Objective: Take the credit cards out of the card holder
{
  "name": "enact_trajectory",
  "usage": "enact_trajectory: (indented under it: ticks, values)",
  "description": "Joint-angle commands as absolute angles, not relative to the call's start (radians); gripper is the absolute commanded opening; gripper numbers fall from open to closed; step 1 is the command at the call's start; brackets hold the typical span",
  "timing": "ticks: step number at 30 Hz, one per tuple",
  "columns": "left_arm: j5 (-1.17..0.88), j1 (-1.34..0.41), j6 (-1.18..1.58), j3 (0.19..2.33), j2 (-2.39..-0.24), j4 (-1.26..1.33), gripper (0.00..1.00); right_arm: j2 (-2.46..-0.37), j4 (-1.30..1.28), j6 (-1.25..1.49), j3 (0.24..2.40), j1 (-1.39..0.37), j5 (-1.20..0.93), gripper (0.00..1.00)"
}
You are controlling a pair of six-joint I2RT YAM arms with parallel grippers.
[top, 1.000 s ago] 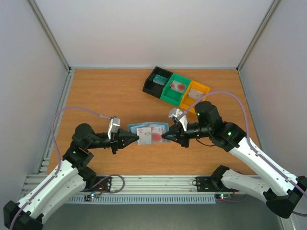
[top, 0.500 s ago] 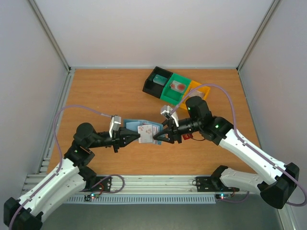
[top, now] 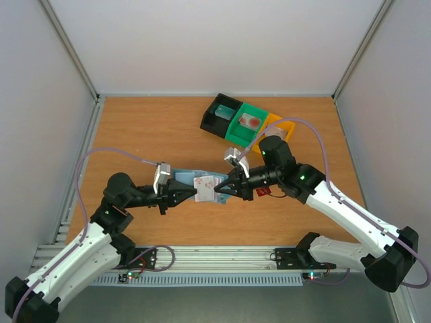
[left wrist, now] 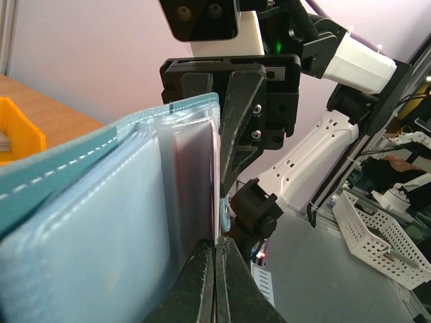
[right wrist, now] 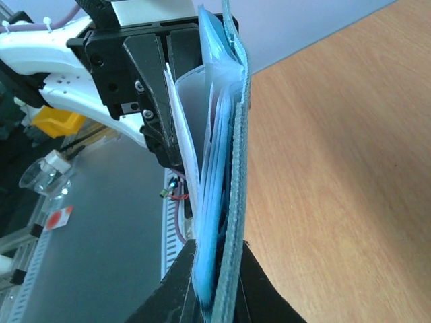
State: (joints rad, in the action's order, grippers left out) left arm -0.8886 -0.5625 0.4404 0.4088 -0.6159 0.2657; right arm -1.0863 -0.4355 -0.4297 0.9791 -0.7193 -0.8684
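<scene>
Clenching left gripper (top: 191,195) on white card's left edge, centre frame; pinching card holder right edge with right gripper (top: 217,192). Set for freeing credit card rather than stretching holder, catching card without fabric.

My right gripper (top: 219,192) slid toward 9 o'clock; dark red card (top: 264,191) now lies at its 3 o'clock; card holder (top: 201,183) nudged toward 9.

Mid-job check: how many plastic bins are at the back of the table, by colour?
Black bin: 1
Green bin: 1
Orange bin: 1
Total: 3
</scene>
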Motion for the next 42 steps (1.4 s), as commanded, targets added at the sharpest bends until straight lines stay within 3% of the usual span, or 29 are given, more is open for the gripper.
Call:
enact_trajectory:
  ticks: [1, 12, 17, 24, 35, 40, 42]
  values:
    - [-0.927, -0.564, 0.421, 0.416, -0.603, 0.307, 0.00, -1.047, -0.489, -0.490, 0.980, -0.719, -0.814, 0.01]
    - [-0.915, -0.558, 0.390, 0.431, -0.592, 0.242, 0.00, -0.968, -0.654, -0.547, 0.990, -0.673, -0.756, 0.01]
    - [-0.800, -0.518, 0.390, 0.442, -0.569, 0.172, 0.00, -0.988, -0.630, -0.416, 0.926, -0.565, -0.724, 0.01]
    - [-0.797, -0.476, 0.405, 0.432, -0.539, 0.224, 0.00, -1.236, -0.431, -0.142, 0.783, -0.566, -0.800, 0.01]
    - [-0.805, -0.477, 0.482, 0.395, -0.545, 0.279, 0.00, -1.662, -0.313, 0.043, 0.833, -0.616, -0.911, 0.02]
    - [-0.805, -0.477, 0.502, 0.388, -0.541, 0.281, 0.00, -1.635, -0.471, -0.018, 0.857, -0.575, -0.769, 0.36]
    - [-0.803, -0.477, 0.512, 0.391, -0.541, 0.283, 0.00, -1.555, -0.594, -0.079, 0.890, -0.562, -0.642, 0.43]
